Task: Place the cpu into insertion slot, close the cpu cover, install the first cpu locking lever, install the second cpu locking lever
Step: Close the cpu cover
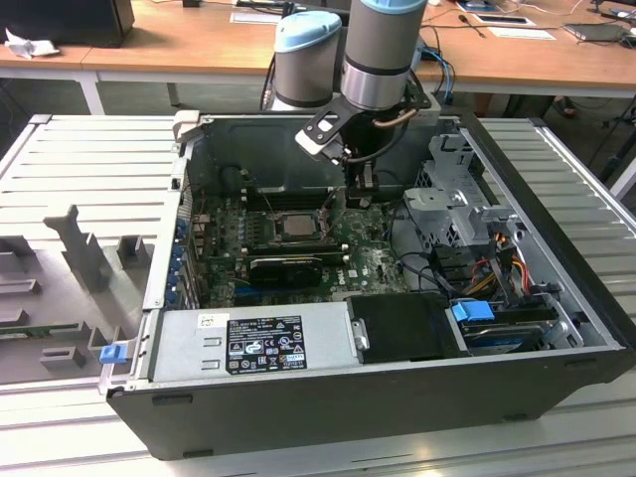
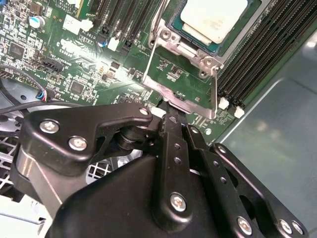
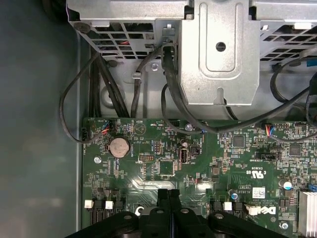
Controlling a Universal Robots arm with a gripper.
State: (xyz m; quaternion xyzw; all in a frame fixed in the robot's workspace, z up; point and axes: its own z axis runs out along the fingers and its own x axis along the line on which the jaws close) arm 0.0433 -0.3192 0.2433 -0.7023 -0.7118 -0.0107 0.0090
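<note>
- The cpu (image 1: 295, 225) already sits flat in its socket, pale metal top up. In the exterior view it lies at about 8 o'clock from the gripper (image 1: 360, 194), near but not under it.
- The cpu cover (image 2: 216, 91) is not yet down. In the second wrist view it stands swung open off the socket, with the green board visible through its square window. Its hinge edge is at the socket and its free edge points toward the gripper.
- The gripper's fingers are pressed together in both wrist views, with no gap between the tips (image 3: 168, 196). The tips (image 2: 168, 116) meet the cover's free edge at its small middle tab. I cannot tell whether they pinch that tab or only touch it.
- By my judgement, closing the cover is the step in hand. What matters is that the cover's free edge must swing from the gripper's side over to the cpu, toward 8 o'clock in the exterior view.
- The motherboard (image 1: 368, 258) under the tool is crowded with small parts. Memory slots (image 2: 257, 49) flank the socket.
- Room is tight. The metal drive cage (image 1: 452, 199) rises at 3 o'clock from the gripper in the exterior view, and black cables (image 3: 74, 114) loop at its foot. The power supply (image 1: 248, 338) lies well apart at 7 o'clock.
</note>
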